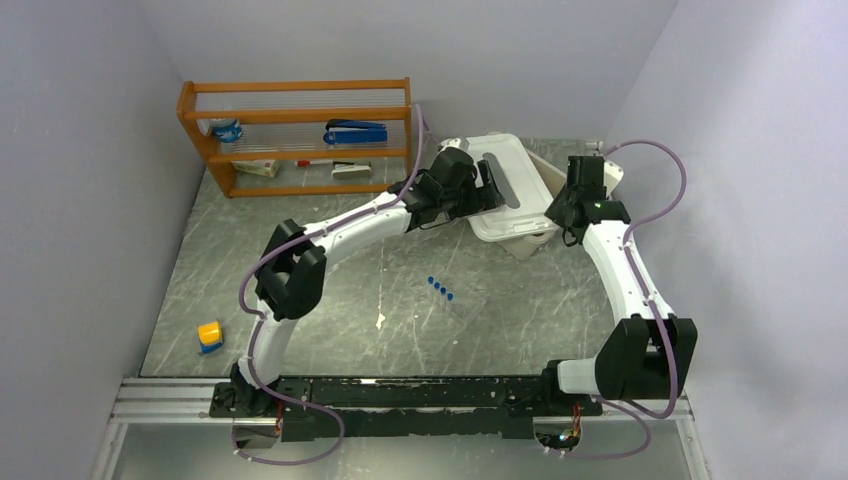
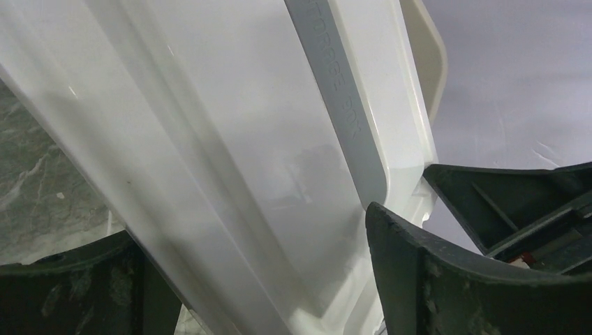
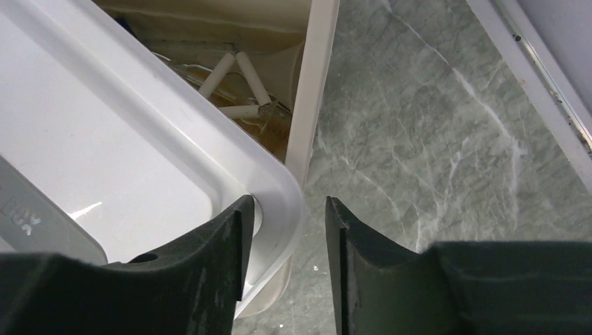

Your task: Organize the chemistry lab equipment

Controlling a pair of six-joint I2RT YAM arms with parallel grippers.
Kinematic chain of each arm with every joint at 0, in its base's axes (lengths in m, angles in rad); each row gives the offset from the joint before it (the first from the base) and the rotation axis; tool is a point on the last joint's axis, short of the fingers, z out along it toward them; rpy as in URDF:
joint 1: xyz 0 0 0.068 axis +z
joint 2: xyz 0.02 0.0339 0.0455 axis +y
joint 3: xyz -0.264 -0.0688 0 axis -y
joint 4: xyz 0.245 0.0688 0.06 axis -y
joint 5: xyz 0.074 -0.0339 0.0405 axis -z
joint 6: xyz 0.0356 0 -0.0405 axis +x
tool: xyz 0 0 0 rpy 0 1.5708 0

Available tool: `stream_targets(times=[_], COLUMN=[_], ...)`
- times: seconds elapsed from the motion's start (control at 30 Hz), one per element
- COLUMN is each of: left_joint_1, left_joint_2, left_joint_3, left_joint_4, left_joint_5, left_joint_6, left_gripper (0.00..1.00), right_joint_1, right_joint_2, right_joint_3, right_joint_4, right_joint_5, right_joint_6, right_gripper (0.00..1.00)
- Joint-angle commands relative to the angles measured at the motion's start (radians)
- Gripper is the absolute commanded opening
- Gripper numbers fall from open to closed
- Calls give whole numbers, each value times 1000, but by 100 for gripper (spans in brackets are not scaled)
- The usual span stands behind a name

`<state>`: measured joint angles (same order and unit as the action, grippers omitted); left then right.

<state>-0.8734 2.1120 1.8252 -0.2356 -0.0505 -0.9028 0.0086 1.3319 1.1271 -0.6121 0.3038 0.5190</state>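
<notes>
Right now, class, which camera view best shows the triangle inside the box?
The right wrist view: the triangle lies in the box, seen past the lid. The top and left wrist views show the lid but no triangle.

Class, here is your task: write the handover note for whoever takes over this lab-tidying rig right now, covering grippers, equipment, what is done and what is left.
Left gripper: fingers on either side of the white lid; it is open, not gripping.
Right gripper: closing, astride the lid's corner.
The lid lies askew over the storage box.
Done: the triangle is in the box; the rest of the inside is hidden.
To do: the blue-capped tubes in the clear rack stand out on the table, with a small white item nearby. Probably box these, then seat the lid.
</notes>
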Motion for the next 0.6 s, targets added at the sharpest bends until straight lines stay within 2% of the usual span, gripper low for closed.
stream_targets(times=[0.0,0.1,0.23,0.37,0.57], left_joint_1=[3,4,11,23,68], left_joint_2=[-18,-30,-63,-96,-79], left_joint_3=[1,-5,-18,-35,68], left_joint_4=[58,49,38,36,-63], left_joint_5=[67,64,70,70,100], left_joint_6=[30,52,93,119,181], left_gripper=[90,90,92,93,92], right_joint_1=[-3,-3,-4,-3,-46], right_joint_2=[30,48,80,121,165], right_joint_3=[0,5,36,63,76], right_joint_4=[0,10,17,60,101], right_joint_5=[18,56,115,93,57], right_joint_6=[-13,-41,-107,-234,-368], right_gripper=[42,34,30,31,32])
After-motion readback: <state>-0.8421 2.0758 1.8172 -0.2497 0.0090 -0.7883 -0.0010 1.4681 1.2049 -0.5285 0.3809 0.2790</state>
